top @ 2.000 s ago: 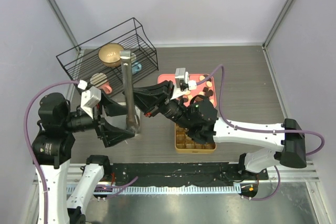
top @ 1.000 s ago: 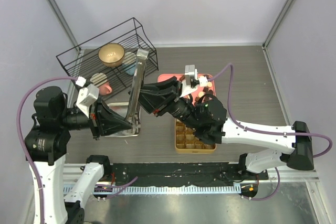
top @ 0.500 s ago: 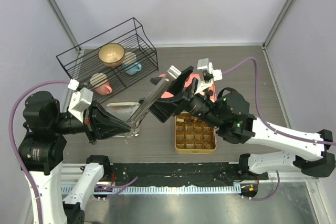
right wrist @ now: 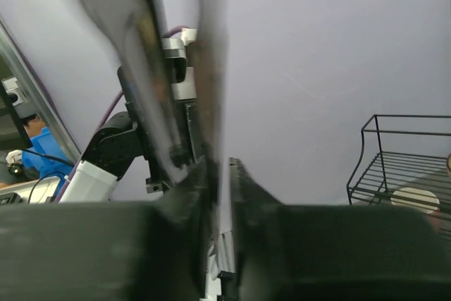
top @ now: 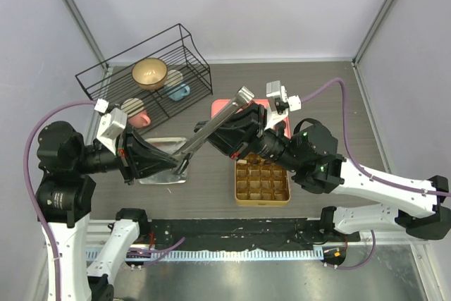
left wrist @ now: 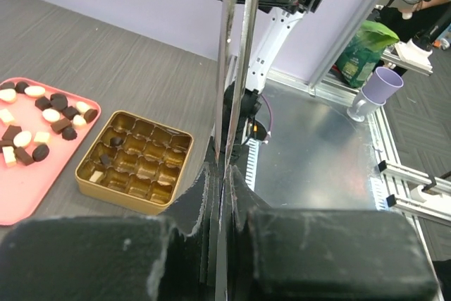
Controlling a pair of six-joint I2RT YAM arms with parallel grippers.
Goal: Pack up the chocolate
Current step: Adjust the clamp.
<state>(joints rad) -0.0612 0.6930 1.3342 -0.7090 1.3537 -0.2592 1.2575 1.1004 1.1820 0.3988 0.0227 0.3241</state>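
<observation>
Holds the tongs [top: 211,129] at their 7 o'clock end in the left gripper [left wrist: 223,177], fully shut, and higher up in the right gripper [right wrist: 220,170], closed narrowly on them. Shows most chocolate [left wrist: 60,101] on the tray [left wrist: 28,181] at 12 o'clock from the tin [top: 262,202] seen from overhead, few pieces inside it.

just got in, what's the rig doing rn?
Both arms hold one pair of long metal tongs between them: the left gripper is shut on one end, the right gripper pinches them further along. Most small chocolate pieces lie on the flat pink tray; the square gold gridded tin holds only a few.
</observation>
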